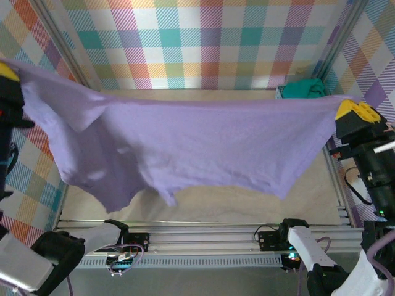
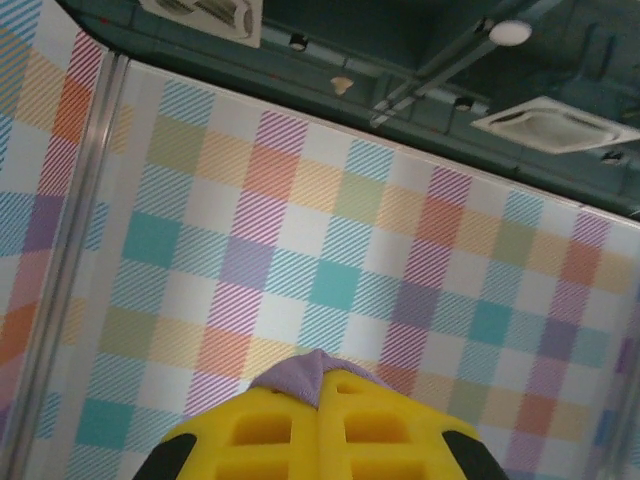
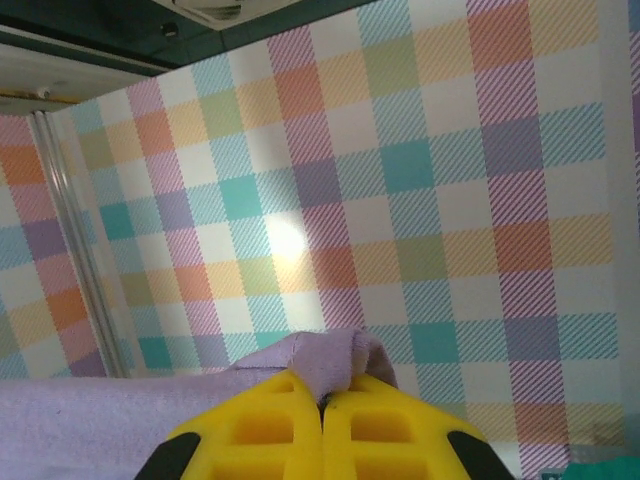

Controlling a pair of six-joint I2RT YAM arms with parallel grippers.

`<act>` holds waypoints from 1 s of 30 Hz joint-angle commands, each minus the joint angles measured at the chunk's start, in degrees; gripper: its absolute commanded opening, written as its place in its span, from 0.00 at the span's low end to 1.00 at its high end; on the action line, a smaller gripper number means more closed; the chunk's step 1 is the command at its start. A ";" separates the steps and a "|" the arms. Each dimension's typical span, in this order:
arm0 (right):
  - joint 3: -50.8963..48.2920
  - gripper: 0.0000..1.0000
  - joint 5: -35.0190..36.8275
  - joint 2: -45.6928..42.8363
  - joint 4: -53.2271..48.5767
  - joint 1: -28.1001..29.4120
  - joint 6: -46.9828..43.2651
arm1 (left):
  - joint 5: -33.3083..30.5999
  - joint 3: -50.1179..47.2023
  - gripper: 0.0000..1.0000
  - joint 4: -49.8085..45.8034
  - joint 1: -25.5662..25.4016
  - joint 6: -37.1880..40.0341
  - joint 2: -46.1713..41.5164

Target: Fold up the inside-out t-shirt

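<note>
The lavender inside-out t-shirt (image 1: 185, 148) hangs stretched in the air across the whole workspace, its lower edge drooping above the table. My left gripper (image 1: 7, 73) is shut on its far-left corner, high at the left edge. My right gripper (image 1: 353, 111) is shut on its right corner. In the left wrist view the yellow fingers (image 2: 270, 430) pinch a tuft of purple cloth (image 2: 300, 375). In the right wrist view the yellow fingers (image 3: 370, 430) clamp a fold of the shirt (image 3: 335, 360), which trails off to the left.
A teal-green garment (image 1: 303, 87) lies in a basket at the back right. The beige table (image 1: 247, 200) shows under the shirt. Checked walls (image 1: 203, 43) close in the back and sides. The aluminium rail (image 1: 203, 233) runs along the near edge.
</note>
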 commanded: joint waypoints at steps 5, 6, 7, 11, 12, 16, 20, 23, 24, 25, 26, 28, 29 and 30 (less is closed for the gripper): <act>-9.58 0.00 1.58 10.52 8.78 -0.32 -2.12 | -6.13 -1.09 0.00 4.09 1.87 4.98 17.59; -11.55 0.00 1.58 12.04 10.89 -0.33 -2.03 | -5.40 -2.07 0.00 5.11 2.73 4.69 19.70; -13.54 0.00 1.49 14.05 12.72 -0.34 -1.95 | -4.52 -3.07 0.00 6.21 3.50 4.35 21.79; -18.15 0.00 1.01 23.03 20.31 -0.29 -1.01 | -0.50 -4.80 0.00 9.41 6.95 1.95 31.22; -18.68 0.00 1.02 26.12 22.29 -0.07 -0.98 | 0.59 -4.76 0.00 10.21 7.79 1.50 34.48; -16.65 0.00 2.39 42.28 29.28 1.61 -0.73 | 4.06 -1.57 0.01 13.55 10.23 -0.64 49.42; -1.55 0.04 5.18 67.44 30.38 2.88 0.41 | 8.36 12.03 0.17 15.29 12.83 -5.46 71.12; 19.69 0.24 6.08 86.22 21.48 2.89 1.16 | 14.31 23.52 0.46 15.75 14.12 -9.94 83.21; 26.90 0.30 5.80 90.71 17.26 3.08 0.69 | 15.52 23.57 0.52 15.56 14.31 -10.66 84.19; 30.88 0.36 6.14 93.07 14.59 3.36 -0.14 | 15.74 22.80 0.58 14.94 14.40 -11.21 83.94; 33.57 0.40 6.56 94.39 12.50 3.85 -0.77 | 16.04 21.08 0.66 14.26 14.50 -11.51 82.95; 31.27 0.45 6.48 92.48 11.62 4.99 -2.59 | 16.48 16.65 0.74 13.03 14.50 -12.74 79.56; 27.02 0.46 6.93 89.82 11.75 5.65 -3.56 | 17.02 13.54 0.75 12.76 14.42 -13.67 77.20; 21.56 0.46 7.40 86.49 12.14 6.21 -4.32 | 18.30 9.87 0.75 12.84 14.24 -14.85 74.53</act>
